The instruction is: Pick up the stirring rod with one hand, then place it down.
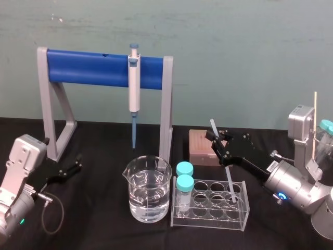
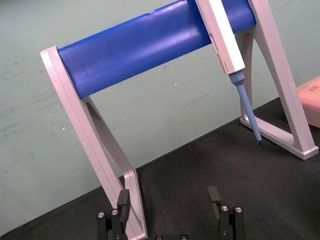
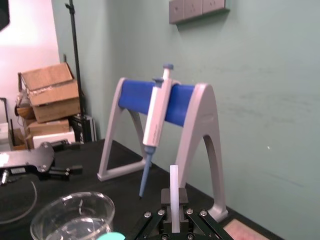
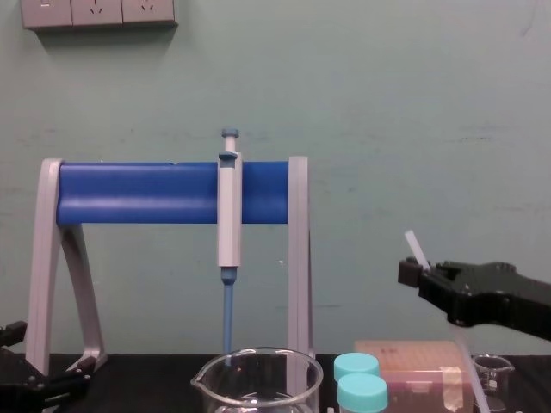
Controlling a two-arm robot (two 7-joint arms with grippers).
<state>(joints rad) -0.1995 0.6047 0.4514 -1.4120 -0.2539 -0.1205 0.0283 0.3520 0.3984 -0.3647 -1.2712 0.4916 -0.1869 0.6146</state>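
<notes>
Inspection found the right tool [image 1: 217, 139] closed on the stirring rod [image 1: 229, 176], gripping it near its upper end above the clear tube rack [image 1: 208, 221] at the right of the black counter [image 1: 104, 229]. The rod was tilted, its lower end reaching down into a right-hand cell of the rack; whether it touched the bottom could not be told. The left tool [image 1: 71, 169] was parked low at the left, fingers apart, well apart from the work. Risk noted: the rod looked thin and smooth and could slip or swing in the grip. Moved sideways while in the cell, it would likely lever the light rack over, toward the two teal-capped vials [image 1: 184, 183] and the beaker [image 1: 148, 195] of clear liquid. Released while tilted, it might roll. Markings: small print on the pipette [image 1: 135, 86] and a white label [image 1: 271, 165] behind the right tool were not legible.
</notes>
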